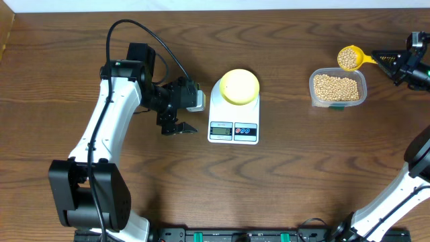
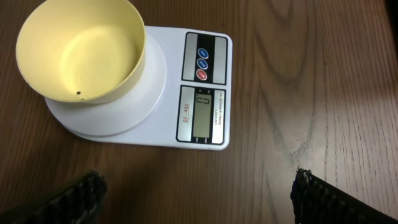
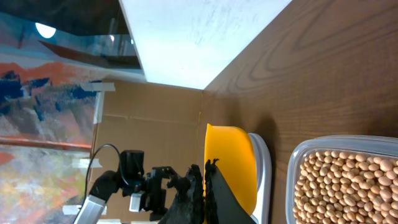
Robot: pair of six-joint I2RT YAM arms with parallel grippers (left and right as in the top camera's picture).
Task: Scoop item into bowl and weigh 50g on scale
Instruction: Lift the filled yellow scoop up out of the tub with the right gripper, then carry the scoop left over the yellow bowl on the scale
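The pale-yellow bowl stands empty on the white scale. In the left wrist view the bowl shows only a dark speck inside, and the scale display reads a single digit. My left gripper hovers open just left of the scale, and nothing lies between its fingertips. My right gripper is shut on the handle of a yellow scoop heaped with the item. The scoop hangs by the middle of the far edge of the container.
A clear rounded-square container on the right holds a heap of tan beans, also seen close in the right wrist view. The left arm's base stands at the front left. A cardboard wall rises beyond the table's left end.
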